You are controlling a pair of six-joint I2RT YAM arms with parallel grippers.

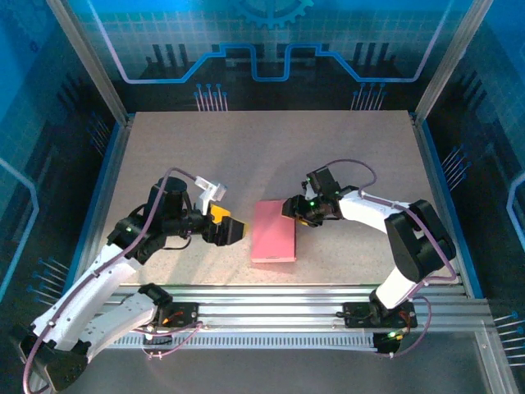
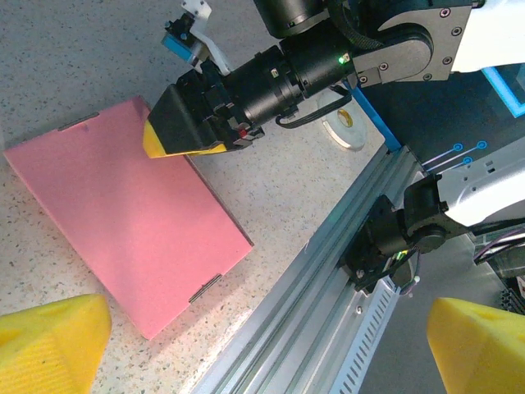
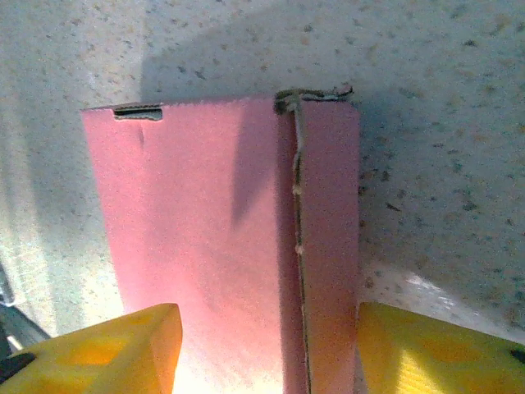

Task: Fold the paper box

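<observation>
Left hand (image 1: 230, 226): spread wide, holding nothing, well above the desk, to the box's left.
Paper box (image 1: 273, 231): flat and pink, mid-desk (image 1: 246, 148), toward the near edge.
Right hand (image 1: 294, 210): partly spread at the box's far right corner, one finger over the top face, one past the right edge, apparently gripping nothing.
Seam (image 3: 297, 205): ragged; a dragging finger could snag and tear it.
Slide risk: a push from one side alone could skate the light box away.
Crush risk: pressing down could dent the thin card.

Lying flat mid-surface (image 1: 246, 148): pink box (image 1: 273, 231), folded shut, slim rectangle, raised seam down one long side, small slots at both short ends.
</observation>
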